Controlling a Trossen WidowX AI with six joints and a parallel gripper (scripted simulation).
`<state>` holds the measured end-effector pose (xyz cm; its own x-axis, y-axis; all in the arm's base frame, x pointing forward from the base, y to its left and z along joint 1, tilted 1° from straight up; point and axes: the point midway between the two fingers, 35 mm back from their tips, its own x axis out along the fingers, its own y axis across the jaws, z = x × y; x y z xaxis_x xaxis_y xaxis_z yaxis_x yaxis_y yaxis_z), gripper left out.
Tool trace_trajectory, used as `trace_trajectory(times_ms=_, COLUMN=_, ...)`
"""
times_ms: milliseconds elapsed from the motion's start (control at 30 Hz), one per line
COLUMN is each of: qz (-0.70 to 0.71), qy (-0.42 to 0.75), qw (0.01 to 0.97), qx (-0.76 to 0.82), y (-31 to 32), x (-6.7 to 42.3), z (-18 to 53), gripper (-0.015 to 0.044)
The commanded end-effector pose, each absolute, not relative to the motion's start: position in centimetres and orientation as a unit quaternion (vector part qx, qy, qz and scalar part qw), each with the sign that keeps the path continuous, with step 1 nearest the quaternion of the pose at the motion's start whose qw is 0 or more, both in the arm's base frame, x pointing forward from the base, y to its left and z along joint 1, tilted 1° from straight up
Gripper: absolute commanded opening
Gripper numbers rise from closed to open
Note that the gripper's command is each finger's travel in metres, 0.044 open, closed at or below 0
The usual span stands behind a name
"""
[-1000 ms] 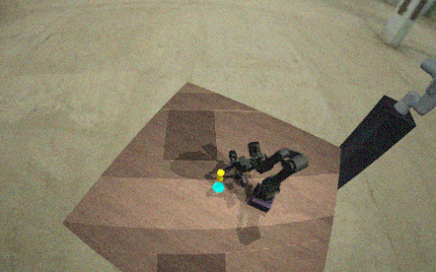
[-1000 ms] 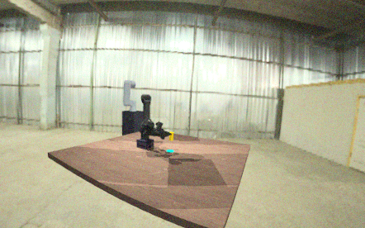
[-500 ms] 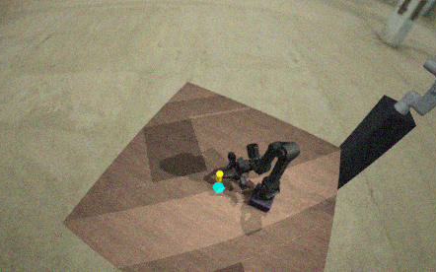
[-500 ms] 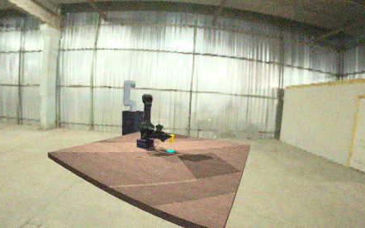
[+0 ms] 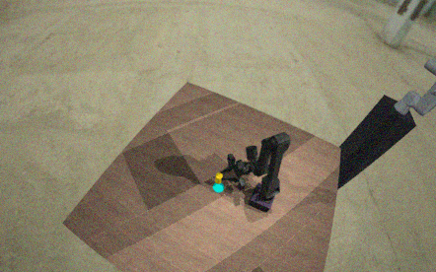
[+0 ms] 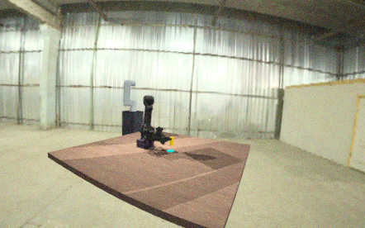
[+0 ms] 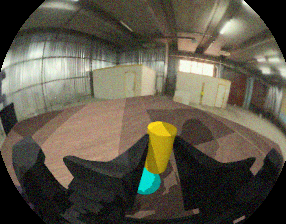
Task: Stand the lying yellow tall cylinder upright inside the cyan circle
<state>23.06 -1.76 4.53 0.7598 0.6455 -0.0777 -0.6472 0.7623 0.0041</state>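
The gripper (image 7: 160, 163) clamps the yellow cylinder (image 7: 159, 144) upright above the cyan circle (image 7: 148, 181) — releasing off-centre or too high risks toppling.

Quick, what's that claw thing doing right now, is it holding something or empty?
Gripper: closed on the yellow tall cylinder, holding it upright just above the cyan circle.

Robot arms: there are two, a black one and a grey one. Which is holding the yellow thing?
The black arm on the wooden board: its gripper is shut on the yellow cylinder. The grey arm stands apart, off the board.
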Motion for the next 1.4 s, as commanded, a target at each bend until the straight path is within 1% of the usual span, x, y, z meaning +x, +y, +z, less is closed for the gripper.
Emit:
trace_trajectory(times_ms=0, qz=0.346, qy=0.037, qw=0.938, qx=-0.009, y=-1.6, x=23.0, z=4.1, gripper=0.0105)
trace_trajectory(times_ms=1367, qz=0.345, qy=0.038, qw=0.938, qx=-0.009, y=-0.8, x=22.0, z=-0.7, gripper=0.0105)
